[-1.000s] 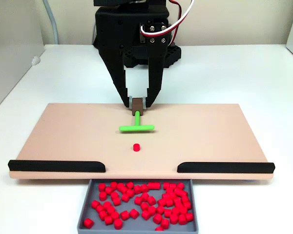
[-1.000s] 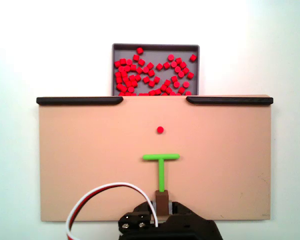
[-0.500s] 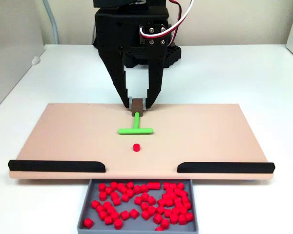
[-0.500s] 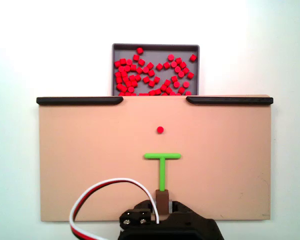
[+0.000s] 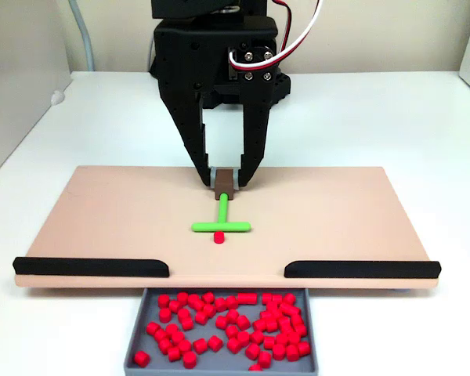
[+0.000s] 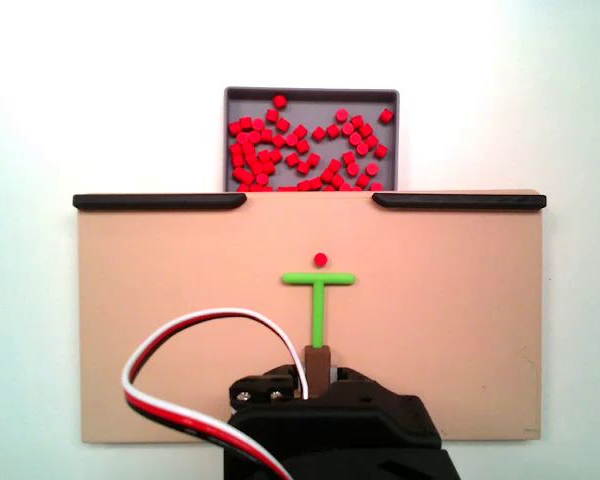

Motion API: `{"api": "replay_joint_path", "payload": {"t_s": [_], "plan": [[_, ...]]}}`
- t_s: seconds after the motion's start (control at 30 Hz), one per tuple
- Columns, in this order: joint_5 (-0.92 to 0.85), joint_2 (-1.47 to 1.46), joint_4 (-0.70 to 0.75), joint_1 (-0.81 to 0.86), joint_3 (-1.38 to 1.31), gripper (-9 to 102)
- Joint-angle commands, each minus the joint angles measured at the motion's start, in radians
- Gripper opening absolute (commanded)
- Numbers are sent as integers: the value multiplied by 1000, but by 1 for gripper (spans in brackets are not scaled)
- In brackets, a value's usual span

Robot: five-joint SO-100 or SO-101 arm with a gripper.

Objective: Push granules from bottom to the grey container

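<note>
From my seat, the tray (image 5: 223, 362) is cut by the bottom edge in a fixed view, and in both fixed views the board (image 6: 160, 330) hides the tray wall next to it. In the other fixed view the arm (image 6: 330, 440) covers the board's near edge and runs off the bottom. I can't tell whether the pusher (image 5: 221, 225) touches the lone granule (image 5: 218, 236).

Matt black plastic forms the claw (image 5: 225, 178). The granules (image 6: 305, 145) look like smooth, slightly glossy red plastic, lying in the grey container (image 6: 235, 98) of dull plastic. The peach board (image 5: 110, 211) is smooth and matt; the desk (image 5: 392, 117) is plain white.
</note>
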Motion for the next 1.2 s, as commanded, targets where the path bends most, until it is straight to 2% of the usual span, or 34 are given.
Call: {"api": "replay_joint_path", "payload": {"t_s": [0.0,0.67,0.87,1.17], "plan": [[15,-74,-5,-11,-26,0],[34,-345,15,-15,-396,0],[29,-376,84,-20,-485,0],[28,-295,285,-41,-603,0]]}}
